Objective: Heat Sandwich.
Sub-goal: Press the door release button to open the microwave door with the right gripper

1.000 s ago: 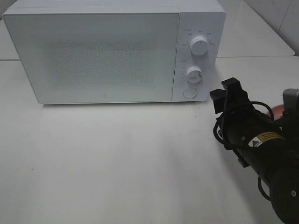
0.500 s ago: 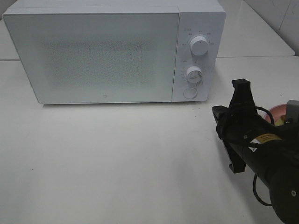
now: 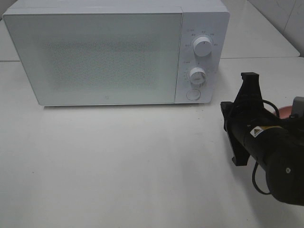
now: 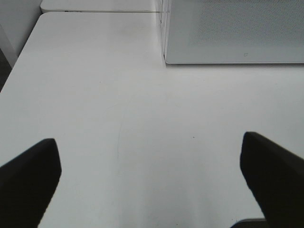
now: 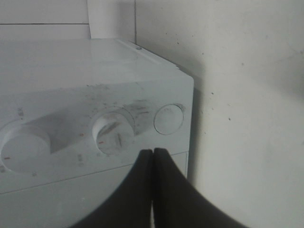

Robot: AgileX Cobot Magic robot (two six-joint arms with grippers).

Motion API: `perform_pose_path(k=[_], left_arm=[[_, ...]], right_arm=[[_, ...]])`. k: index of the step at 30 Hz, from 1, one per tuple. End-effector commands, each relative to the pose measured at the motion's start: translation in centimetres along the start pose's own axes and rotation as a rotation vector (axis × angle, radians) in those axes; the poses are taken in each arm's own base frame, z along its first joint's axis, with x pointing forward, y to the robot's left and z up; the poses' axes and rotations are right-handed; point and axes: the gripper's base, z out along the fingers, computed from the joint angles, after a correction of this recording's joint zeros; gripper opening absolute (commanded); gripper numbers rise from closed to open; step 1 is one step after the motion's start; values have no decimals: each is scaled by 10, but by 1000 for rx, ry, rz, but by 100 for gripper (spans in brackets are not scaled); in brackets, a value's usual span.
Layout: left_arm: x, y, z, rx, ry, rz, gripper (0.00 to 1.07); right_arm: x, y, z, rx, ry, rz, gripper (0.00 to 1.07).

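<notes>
**Spotter A:** Nearest you, your left claw (image 4: 148, 140) hangs spread wide over the bare white desk (image 4: 118, 95), holding nothing. Its two dark fingers (image 4: 28, 183) are cut off by the frame edges.

**Spotter B:** Your right claw (image 3: 249, 76), at the desk's right side, is pinched shut on nothing, with the two fingers pressed flat together. It stands tilted up on the black right arm (image 3: 270, 152), aimed toward the control panel (image 3: 202, 57) and clear of it.

**Spotter A:** Of the pink plate (image 3: 285, 111) you get only a sliver of rim behind that arm, at the right edge of the high view. Whatever lies on it is covered. The sandwich cannot be made out in any of your views.

**Spotter B:** Farther back, the white microwave (image 3: 104, 7) sits on the desk with its door (image 3: 95, 61) shut. The door's speckled pane is too cloudy to see through, so you cannot tell what the chamber holds.

**Spotter A:** Right of the door, your panel carries an upper knob (image 3: 203, 47), a lower knob (image 3: 197, 76) and a round button (image 3: 192, 94) beneath them. The markings around the knobs are too small to read. From the right wrist, the lower knob and the button show blurred just past the closed fingertips.

**Spotter B:** At the far right corner, a tiled wall (image 3: 285, 19) runs out of frame.
</notes>
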Motion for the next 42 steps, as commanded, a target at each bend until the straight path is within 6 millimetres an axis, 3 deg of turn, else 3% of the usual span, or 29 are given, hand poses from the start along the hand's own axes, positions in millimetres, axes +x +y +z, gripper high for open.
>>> perform_pose_path(k=[1,7,11,20,29,42], left_arm=[[2,0,-2,0,-14,-1,98],[2,0,-2,0,-14,-1,98],[2,0,-2,0,-14,-1,98],[2,0,-2,0,-14,-1,98],[2,0,-2,0,-14,-1,98],[2,0,-2,0,-14,-1,98]], right_arm=[[-1,8,10,-1,13,-21,0],[0,11,21,34,28,-26,0],[13,3,43,56,50,-20,0],[25,-4,71,66,48,-19,0],[24,-4,103,83,41,4,0],[31,-9,127,111,42,33,0]])
